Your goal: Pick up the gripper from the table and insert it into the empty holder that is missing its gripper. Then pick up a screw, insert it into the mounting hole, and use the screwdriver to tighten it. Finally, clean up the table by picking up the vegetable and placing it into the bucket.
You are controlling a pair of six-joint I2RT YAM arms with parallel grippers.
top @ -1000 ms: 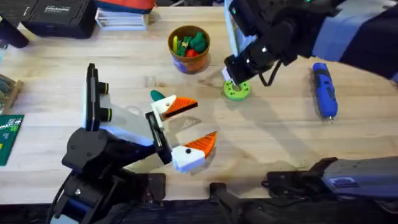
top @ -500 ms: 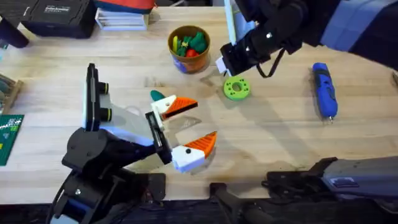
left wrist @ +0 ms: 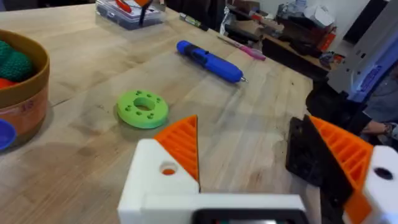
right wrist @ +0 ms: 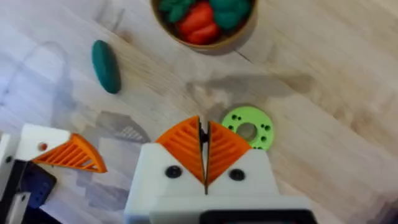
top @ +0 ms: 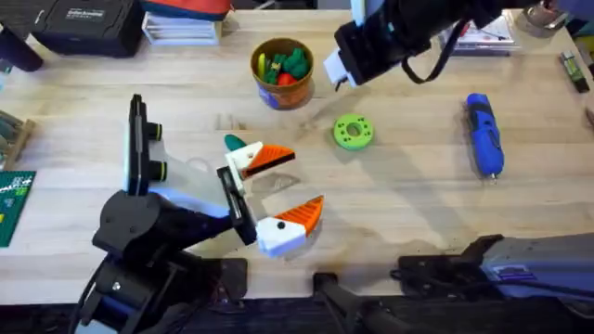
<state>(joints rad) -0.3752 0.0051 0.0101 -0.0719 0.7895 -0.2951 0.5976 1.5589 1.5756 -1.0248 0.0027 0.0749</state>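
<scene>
I look down at the big light wood table [top: 436, 213]. My left gripper [top: 295, 188] is well above it, near 6 o'clock. Its two white blocks with orange ribbed tips [left wrist: 180, 146] are spread wide apart, and they hold nothing.

The small dark teal-green toy vegetable [top: 234, 143] lies flat on the wood. It is just beside the far white block, at about 10 o'clock from my left gripper.

The small round brown bucket [top: 256, 57] stands at 12 o'clock on the table. Green, red and yellow toys sit inside it. The round bright green disc with holes [top: 353, 131] lies near the bucket, at about 4 o'clock from it.

The blue tube-shaped power screwdriver [top: 484, 134] lies on its side at 3 o'clock, well apart from the disc. Its dark tip points toward me.

My right arm is lifted up high, at about 1 o'clock, just beside the bucket. In the right wrist view, my right gripper [right wrist: 204, 134] is closed, with its two orange tips pressed together. It hangs above the green disc.

A black case [top: 83, 23] at 11 o'clock has white writing on it, too small for me to read. A green card [top: 14, 204] at 9 o'clock has white marks I cannot read either.
</scene>
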